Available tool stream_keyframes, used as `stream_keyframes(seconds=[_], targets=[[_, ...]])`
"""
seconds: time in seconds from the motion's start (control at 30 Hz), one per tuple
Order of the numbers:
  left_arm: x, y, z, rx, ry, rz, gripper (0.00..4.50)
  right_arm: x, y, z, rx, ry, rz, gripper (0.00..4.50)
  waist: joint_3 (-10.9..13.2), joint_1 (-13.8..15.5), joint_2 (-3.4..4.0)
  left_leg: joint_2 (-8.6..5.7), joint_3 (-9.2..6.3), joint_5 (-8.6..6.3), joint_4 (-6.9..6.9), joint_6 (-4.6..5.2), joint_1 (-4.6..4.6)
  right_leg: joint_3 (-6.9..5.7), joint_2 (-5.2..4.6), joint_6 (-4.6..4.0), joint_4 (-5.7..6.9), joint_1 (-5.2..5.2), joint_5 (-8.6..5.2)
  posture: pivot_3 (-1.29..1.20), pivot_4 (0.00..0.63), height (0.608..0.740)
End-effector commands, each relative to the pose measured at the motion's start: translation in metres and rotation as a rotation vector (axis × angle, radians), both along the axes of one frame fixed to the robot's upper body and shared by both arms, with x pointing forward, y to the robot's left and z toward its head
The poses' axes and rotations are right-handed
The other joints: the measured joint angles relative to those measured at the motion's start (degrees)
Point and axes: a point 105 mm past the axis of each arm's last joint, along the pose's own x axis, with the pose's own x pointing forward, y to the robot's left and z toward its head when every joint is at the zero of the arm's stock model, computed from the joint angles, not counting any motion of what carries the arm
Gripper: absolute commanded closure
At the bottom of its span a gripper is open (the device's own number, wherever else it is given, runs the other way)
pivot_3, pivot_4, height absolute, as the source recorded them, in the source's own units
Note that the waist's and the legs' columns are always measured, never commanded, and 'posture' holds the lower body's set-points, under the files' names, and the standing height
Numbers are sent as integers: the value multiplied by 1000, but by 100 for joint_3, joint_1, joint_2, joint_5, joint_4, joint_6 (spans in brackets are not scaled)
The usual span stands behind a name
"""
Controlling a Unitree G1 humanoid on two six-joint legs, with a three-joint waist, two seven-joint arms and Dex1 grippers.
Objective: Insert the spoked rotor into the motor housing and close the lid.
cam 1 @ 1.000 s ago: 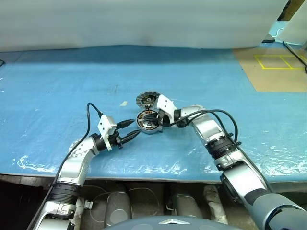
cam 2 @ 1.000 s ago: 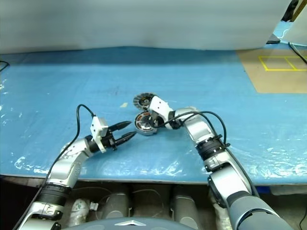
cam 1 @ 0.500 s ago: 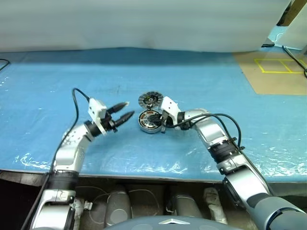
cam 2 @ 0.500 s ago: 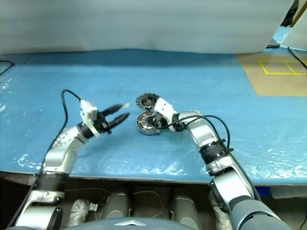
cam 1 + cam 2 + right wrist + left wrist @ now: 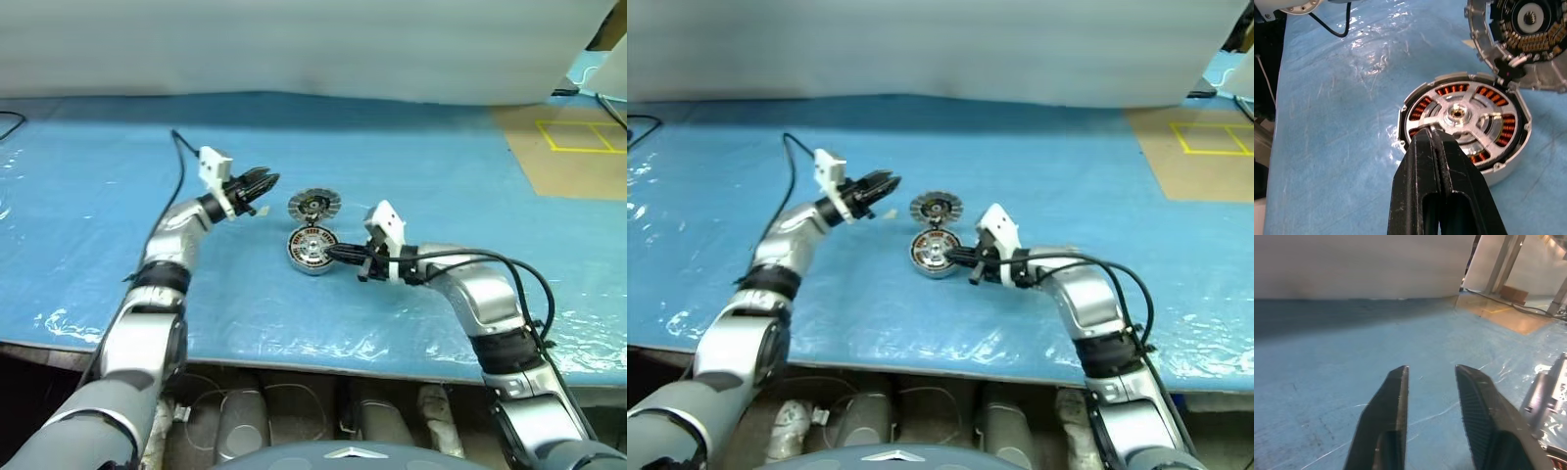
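Observation:
The motor housing [image 5: 312, 248] lies flat on the blue table; in the right wrist view its face [image 5: 1464, 127] shows silver arms over copper windings. Just behind it lies the lid, a ribbed silver disc with a circuit board inside, also seen beside the housing [image 5: 1528, 29]. My right gripper [image 5: 331, 256] is shut and empty, its tips [image 5: 1432, 132] at the housing's near rim. My left gripper [image 5: 266, 181] hovers left of the lid, its fingers [image 5: 1396, 396] slightly apart with nothing between them. The lid is open.
A wrinkled blue sheet [image 5: 441, 176] covers the table, whose front edge [image 5: 294, 343] runs below both arms. A small pale scrap [image 5: 262, 209] lies under the left gripper. White sheeting [image 5: 294, 49] closes the back; brown floor with yellow tape [image 5: 578, 147] lies far right.
My left arm reached forward and up to a spot left of the lid, and its fingers narrowed. My right gripper drew back to the right off the housing, still shut.

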Motion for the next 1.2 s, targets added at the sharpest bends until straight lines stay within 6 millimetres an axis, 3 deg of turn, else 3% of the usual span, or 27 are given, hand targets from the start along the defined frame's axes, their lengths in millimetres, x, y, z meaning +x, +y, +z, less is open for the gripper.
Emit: stream_keyframes(seconds=[0.03, 0.17, 0.3, 0.47, 0.63, 0.8, 1.0, 1.2], targets=[[3, -15, 16, -31, -38, -55, 4429, -7, 3, 15, 29, -40, -3, 4500, 2, -8, -4, -4, -1, 1, 0, -1, 1, 0, -4, -1, -1, 0, 2, 0, 150, 740], [0, -38, 26, -5, -67, -154, 4429, -10, -1, 13, 20, -34, -30, 4500, 8, 0, -14, -23, -13, 2, -4, -2, -4, -3, -20, -7, 0, 0, 6, 0, 150, 740], [-19, -61, 39, 8, -76, -400, 4429, -12, -4, 11, 7, -33, -48, 4500, 11, 36, -18, -32, -22, 2, -5, -2, -12, -8, -28, -6, -2, 0, 6, 0, 150, 740], [-44, -73, 17, 150, -54, -625, 4429, -11, -7, 8, -9, -38, -70, 4500, 11, 70, -18, -31, -24, 1, -8, -1, -11, -10, -28, -8, -2, 1, 6, 0, 150, 740], [-58, -72, -9, 292, -48, -724, 4429, -11, -6, 8, -10, -41, -79, 4500, 11, 129, -18, -31, -24, 1, -7, 1, -12, -11, -30, -8, -2, 2, 6, 0, 150, 740], [-58, -67, -13, 294, -46, -712, 4429, -14, -13, 7, -28, -35, -77, 4500, 11, 135, -18, -31, -24, 0, -5, 5, -8, -15, -34, -6, 0, 8, 5, 0, 150, 740], [-65, -67, -24, 312, -54, -735, 4429, -39, -35, -12, -218, -14, 51, 4500, 12, 195, -19, -33, -25, -1, -13, 6, -12, -16, -35, -3, -15, 10, 4, 0, 150, 740], [-75, -71, -33, 309, -73, -780, 4429, -27, -45, -4, -206, -49, 2, 4500, 13, 197, -19, -31, -26, -4, -17, 12, -11, -20, -33, -3, -17, 10, 3, 0, 150, 740]])
